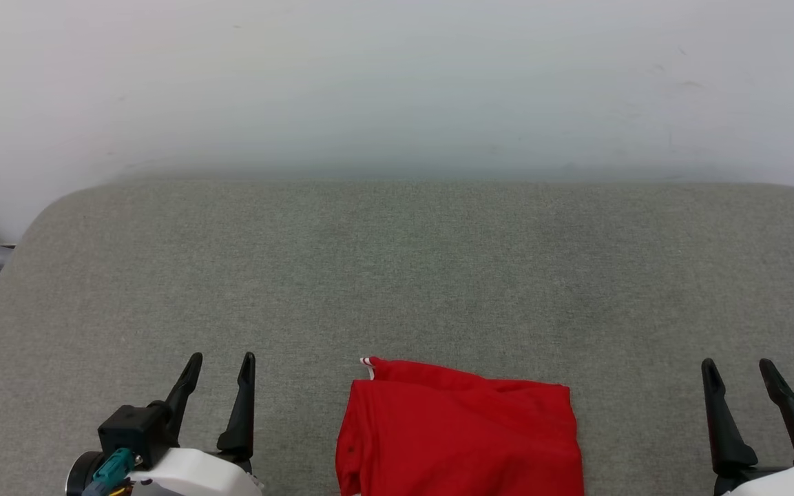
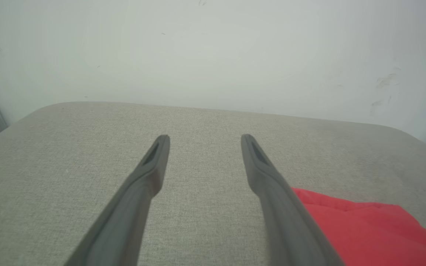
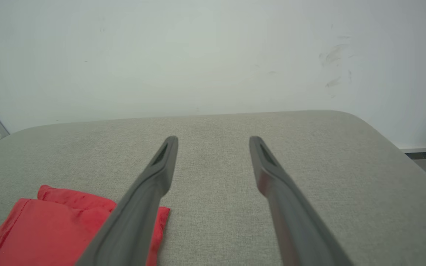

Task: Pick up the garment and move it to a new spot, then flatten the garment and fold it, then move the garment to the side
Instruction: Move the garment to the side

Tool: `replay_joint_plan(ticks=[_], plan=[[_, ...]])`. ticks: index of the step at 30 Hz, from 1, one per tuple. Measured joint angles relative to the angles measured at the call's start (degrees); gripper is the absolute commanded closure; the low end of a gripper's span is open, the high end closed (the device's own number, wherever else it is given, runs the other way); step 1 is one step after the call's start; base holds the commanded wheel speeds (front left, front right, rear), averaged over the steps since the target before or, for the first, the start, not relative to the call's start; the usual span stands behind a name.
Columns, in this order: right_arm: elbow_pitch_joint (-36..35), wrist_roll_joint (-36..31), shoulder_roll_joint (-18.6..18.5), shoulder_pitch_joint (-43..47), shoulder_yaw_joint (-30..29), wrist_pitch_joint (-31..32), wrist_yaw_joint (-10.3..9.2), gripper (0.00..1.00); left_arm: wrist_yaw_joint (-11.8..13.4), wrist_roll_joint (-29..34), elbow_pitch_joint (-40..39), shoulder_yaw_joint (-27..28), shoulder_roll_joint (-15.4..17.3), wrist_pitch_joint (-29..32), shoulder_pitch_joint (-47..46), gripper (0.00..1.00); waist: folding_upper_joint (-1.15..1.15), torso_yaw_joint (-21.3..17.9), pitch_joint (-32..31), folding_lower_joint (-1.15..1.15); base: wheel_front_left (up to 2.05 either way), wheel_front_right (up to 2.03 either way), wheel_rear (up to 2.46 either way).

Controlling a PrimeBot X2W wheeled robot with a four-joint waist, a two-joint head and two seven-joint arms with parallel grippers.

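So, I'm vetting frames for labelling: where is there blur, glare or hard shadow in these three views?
Head view: even, soft light, no glare, garment crisp. Left wrist view: jaws blur toward the bottom edge, garment soft. Right wrist view: same near blur, wall smudges visible.

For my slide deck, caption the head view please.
Folded red shirt on grey table, between open left tool and open right tool.

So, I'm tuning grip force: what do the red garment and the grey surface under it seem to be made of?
Garment: seemingly thin, soft cloth, matte red; it lies in limp folded layers with soft creases.
Grey surface: probably padding covered in woven fabric, matte; a fine weave grain shows and the corners are rounded.
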Motion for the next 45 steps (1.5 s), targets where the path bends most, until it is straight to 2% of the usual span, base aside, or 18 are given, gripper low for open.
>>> replay_joint_plan(ticks=[6,8,11,15,19,23,27,32,33,34,35,40,45], plan=[[0.3,1.5,0.0,0.3,-1.4,1.5,0.00,0.00,-0.9,0.6,0.3,0.6,-0.7,0.0,0.0,0.00,0.00,0.4,0.3,0.00,0.00,0.00,0.00],[1.4,4.0,0.0,0.5,-2.1,3.3,0.00,0.00,-1.0,0.9,0.3,0.9,-1.0,0.0,-0.2,0.00,0.00,0.8,0.5,0.00,0.00,0.00,0.00],[5.9,7.2,0.0,0.4,-5.2,10.4,0.00,0.00,-2.3,1.8,-0.5,1.7,-2.3,0.0,-1.5,0.00,0.00,2.5,1.5,0.00,0.00,0.00,0.00],[10.4,12.6,-1.1,-0.5,-6.2,19.6,0.00,0.00,-3.8,3.1,-1.1,2.0,-3.5,-0.1,-3.3,0.00,0.00,4.6,3.1,0.00,0.00,0.00,0.00],[14.1,18.5,-2.7,-2.4,-4.1,28.3,0.00,0.00,-5.4,4.2,-1.2,2.1,-5.1,-0.2,-4.5,0.00,0.00,6.8,4.8,0.00,0.00,0.00,0.00],[16.5,25.0,-2.3,-4.8,-1.9,34.4,-0.01,0.00,-6.9,5.0,-0.8,2.6,-6.5,-0.2,-5.2,0.00,0.00,8.8,6.4,0.00,0.00,0.00,0.00],[19.0,29.2,-1.7,-6.8,-0.1,37.2,0.01,0.00,-8.2,5.7,-0.4,3.8,-7.5,-0.2,-6.2,0.00,0.00,10.3,8.1,0.00,0.00,0.00,0.00],[23.2,30.5,-1.5,-9.1,0.8,39.5,0.07,0.00,-9.7,6.7,0.3,5.2,-8.2,-0.2,-6.6,0.00,0.00,11.8,9.8,0.00,0.00,0.00,0.00],[23.7,30.7,-1.5,-9.5,1.0,39.5,0.07,0.58,-9.9,6.9,0.5,5.5,-8.3,-0.2,-6.6,0.00,0.00,11.9,9.9,0.00,0.00,0.00,0.00],[24.4,31.2,-1.5,-9.9,1.2,39.6,0.07,0.95,-10.1,7.2,0.7,5.8,-8.5,-0.2,-6.6,0.00,0.00,12.1,10.0,0.00,0.00,0.00,0.00],[24.8,31.4,-1.5,-10.1,1.4,39.6,0.07,1.00,-10.1,7.4,0.9,6.0,-8.6,-0.2,-6.6,0.00,0.00,12.2,10.0,0.00,0.00,0.00,0.00],[24.0,29.9,-2.1,-10.5,3.8,37.7,0.04,1.00,-10.7,8.8,1.9,6.5,-9.0,-0.2,-5.8,0.00,0.00,11.7,8.6,0.00,0.00,0.00,0.00],[21.4,21.5,-4.8,-10.0,5.0,34.8,0.04,1.00,-10.9,9.7,2.0,6.3,-8.8,-0.2,-4.8,0.00,0.00,9.9,6.6,0.00,0.00,0.00,0.00]])
